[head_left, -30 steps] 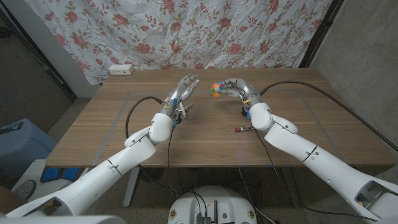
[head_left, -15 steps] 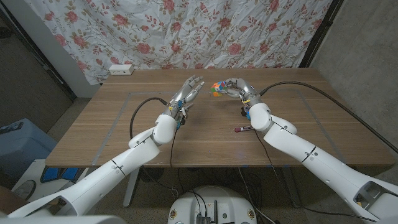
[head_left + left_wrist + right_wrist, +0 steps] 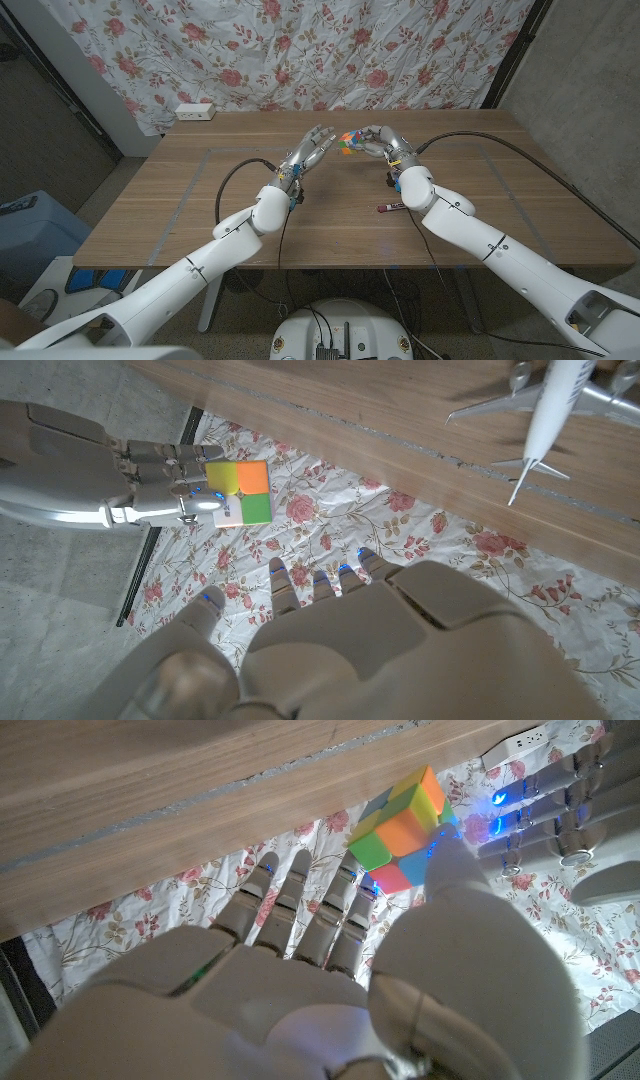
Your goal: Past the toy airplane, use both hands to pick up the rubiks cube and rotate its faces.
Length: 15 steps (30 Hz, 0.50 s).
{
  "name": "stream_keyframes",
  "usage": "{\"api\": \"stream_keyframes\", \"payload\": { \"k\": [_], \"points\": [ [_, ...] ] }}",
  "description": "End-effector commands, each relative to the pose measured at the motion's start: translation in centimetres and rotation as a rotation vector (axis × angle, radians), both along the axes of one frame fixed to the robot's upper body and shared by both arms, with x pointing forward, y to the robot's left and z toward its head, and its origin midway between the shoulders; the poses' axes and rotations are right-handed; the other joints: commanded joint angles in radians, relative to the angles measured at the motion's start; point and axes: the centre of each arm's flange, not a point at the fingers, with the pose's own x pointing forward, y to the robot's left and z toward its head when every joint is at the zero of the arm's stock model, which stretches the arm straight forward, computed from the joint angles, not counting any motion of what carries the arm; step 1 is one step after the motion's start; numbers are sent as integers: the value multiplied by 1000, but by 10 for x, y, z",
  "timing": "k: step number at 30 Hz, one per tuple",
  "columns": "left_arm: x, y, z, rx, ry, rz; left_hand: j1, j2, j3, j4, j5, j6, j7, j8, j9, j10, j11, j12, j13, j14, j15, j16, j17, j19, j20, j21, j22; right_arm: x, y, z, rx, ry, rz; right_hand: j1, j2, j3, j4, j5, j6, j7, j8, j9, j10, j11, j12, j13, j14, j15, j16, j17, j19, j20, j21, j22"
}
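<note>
The right hand held the small multicoloured Rubik's cube in its fingertips, lifted above the far part of the wooden surface. The left hand hovered just beside it, fingers spread and holding nothing, over the white toy airplane.

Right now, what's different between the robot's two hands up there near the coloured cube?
The right hand grips the cube, lifted off the table; the left hand holds nothing. The right hand's fingers curl around the cube, while the left hand's fingers are spread and point toward it, a gap apart. Both are silvery, raised above the table, and face each other.
</note>
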Motion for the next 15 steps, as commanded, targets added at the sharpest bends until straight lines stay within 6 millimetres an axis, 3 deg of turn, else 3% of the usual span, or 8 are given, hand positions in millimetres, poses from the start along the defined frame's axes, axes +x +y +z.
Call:
{"api": "stream_keyframes", "payload": {
  "k": [1,15],
  "points": [
    [2,-8,-4,16,16,-7,-10,53,-8,-3,8,-4,-4,2,2,-11,3,5,3,-71,-42,-1,5,-13,-47,0,6,0,0,-1,15,1,-10,32,35,-1,0,8,18,-4,1,2,21,-10,0,2,6,-106,7,4,1,4,-2,2],
    [7,-12,-4,36,32,-10,-10,56,-18,-2,9,-2,-4,4,2,-24,6,6,3,-82,-42,1,5,-24,-49,2,6,2,0,-1,24,-4,-15,37,36,-3,-1,9,23,-4,-2,1,26,-11,-3,4,4,-107,10,3,0,4,-2,2]
  ]
}}
